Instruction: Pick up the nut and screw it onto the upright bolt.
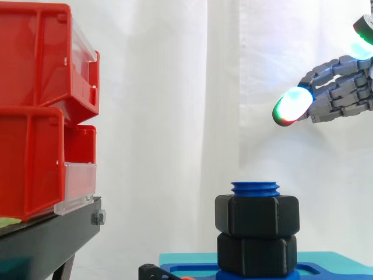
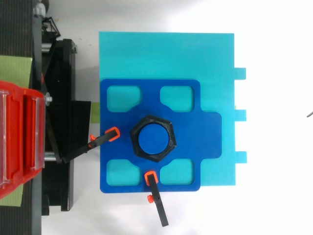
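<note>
A blue upright bolt (image 1: 254, 188) stands on a dark blue fixture (image 2: 205, 132). Its threaded top pokes out above two black hex nuts stacked on it: an upper nut (image 1: 257, 214) and a lower nut (image 1: 256, 255). From above, the black nut (image 2: 152, 121) rings the bolt's round blue top (image 2: 152, 139). My hand (image 1: 341, 93) hangs at the upper right, well above and to the right of the bolt. Its fingers are relaxed and hold nothing. One fingertip (image 1: 292, 106) glows green and red, pointing left.
The fixture lies on a cyan base plate (image 2: 166, 54). Two black clamps with orange tips (image 2: 105, 138) (image 2: 156, 200) grip the fixture's left and front edges. Red bins (image 1: 35, 116) stand on a black stand (image 1: 46, 233) at the left.
</note>
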You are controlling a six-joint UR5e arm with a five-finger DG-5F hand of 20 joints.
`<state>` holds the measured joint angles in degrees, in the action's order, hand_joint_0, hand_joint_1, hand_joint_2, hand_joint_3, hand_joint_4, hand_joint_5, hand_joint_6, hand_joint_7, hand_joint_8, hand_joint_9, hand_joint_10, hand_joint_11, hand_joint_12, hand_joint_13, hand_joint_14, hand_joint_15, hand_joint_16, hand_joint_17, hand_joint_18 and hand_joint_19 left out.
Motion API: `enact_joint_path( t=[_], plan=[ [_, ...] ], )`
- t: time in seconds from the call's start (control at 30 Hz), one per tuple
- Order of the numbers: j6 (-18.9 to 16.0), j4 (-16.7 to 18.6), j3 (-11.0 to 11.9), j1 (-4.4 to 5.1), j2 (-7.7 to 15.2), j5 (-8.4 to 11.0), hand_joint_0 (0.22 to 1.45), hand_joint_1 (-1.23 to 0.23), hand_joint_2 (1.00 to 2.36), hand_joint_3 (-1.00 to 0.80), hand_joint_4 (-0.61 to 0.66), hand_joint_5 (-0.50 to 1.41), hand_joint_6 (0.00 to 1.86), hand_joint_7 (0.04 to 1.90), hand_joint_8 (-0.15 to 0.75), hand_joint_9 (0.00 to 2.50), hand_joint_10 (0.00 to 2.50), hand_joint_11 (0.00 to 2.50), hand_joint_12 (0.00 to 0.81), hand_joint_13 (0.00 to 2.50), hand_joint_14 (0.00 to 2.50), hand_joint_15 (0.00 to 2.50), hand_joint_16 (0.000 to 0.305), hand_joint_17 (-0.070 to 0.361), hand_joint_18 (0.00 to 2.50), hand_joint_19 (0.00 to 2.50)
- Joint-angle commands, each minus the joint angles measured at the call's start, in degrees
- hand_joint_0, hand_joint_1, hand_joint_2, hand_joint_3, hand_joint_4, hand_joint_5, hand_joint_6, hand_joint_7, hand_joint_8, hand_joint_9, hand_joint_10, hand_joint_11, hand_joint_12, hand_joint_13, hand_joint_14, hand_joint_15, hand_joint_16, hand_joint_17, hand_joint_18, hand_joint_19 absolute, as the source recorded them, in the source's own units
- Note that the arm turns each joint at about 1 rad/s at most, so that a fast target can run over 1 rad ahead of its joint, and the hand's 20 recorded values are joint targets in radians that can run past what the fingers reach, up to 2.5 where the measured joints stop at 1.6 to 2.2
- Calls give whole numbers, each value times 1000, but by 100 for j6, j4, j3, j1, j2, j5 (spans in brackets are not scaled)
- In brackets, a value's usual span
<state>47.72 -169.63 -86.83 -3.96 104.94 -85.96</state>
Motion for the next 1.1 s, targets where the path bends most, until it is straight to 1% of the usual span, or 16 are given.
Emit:
enact_joint_path(
  t=[0.0, 0.2, 0.33, 0.4, 0.47, 0.53, 0.57, 0.6, 0.7, 0.8, 0.87, 0.97, 1.07],
  plan=[
    [0, 0, 0, 0, 0, 0, 480, -335, 1000, -500, 306, -277, 501, 592, 300, 0, 0, 0, 411, 0, 0, 0, 58, 131, 0, 0],
    [0, 0, 0, 0, 0, 0, 481, -339, 1000, -500, 301, -272, 501, 602, 300, 0, 0, 0, 412, 0, 0, 0, 59, 132, 0, 0],
    [0, 0, 0, 9, 0, 0, 483, -351, 1000, -500, 308, -269, 502, 662, 301, 0, 0, 0, 410, 0, 0, 0, 59, 133, 0, 0],
    [0, 0, 0, 0, 0, 0, 485, -360, 1000, -500, 302, -267, 501, 636, 300, 0, 0, 0, 409, 0, 0, 0, 59, 132, 0, 0],
    [0, 0, 0, 0, 0, 0, 488, -367, 1000, -500, 308, -266, 502, 672, 295, 0, 0, 0, 407, 0, 0, 0, 58, 131, 0, 0],
    [0, 0, 8, 0, 0, 0, 490, -365, 1000, -500, 308, -269, 502, 666, 291, 0, 0, 0, 407, 0, 0, 0, 58, 131, 0, 0],
    [0, 0, 0, 0, 0, 0, 491, -364, 1000, -500, 306, -267, 501, 617, 291, 0, 0, 0, 407, 0, 0, 0, 58, 131, 0, 0],
    [0, 0, 0, 0, 0, 0, 490, -366, 1000, -500, 309, -265, 501, 612, 292, 0, 0, 0, 407, 0, 0, 0, 58, 131, 0, 0],
    [0, 0, 0, 0, 0, 0, 493, -374, 1000, -500, 316, -262, 502, 661, 287, 0, 0, 0, 405, 0, 0, 0, 58, 131, 0, 0],
    [0, 0, 0, 0, 0, 0, 493, -369, 1000, -500, 303, -264, 501, 643, 289, 0, 0, 0, 406, 0, 0, 0, 59, 132, 0, 0],
    [0, 0, 0, 0, -9, 0, 493, -373, 1000, -500, 307, -263, 502, 686, 289, 0, 0, 0, 404, 0, 0, 0, 58, 131, 0, 0],
    [0, 0, 0, 9, 0, 0, 493, -378, 1000, -500, 309, -261, 502, 641, 288, 0, 0, 0, 404, 0, 0, 0, 58, 132, 0, 0],
    [0, 0, 0, 9, 0, 0, 496, -391, 1000, -500, 317, -259, 502, 691, 286, 0, 0, 0, 400, 0, 0, 0, 58, 130, 0, 0]
  ],
)
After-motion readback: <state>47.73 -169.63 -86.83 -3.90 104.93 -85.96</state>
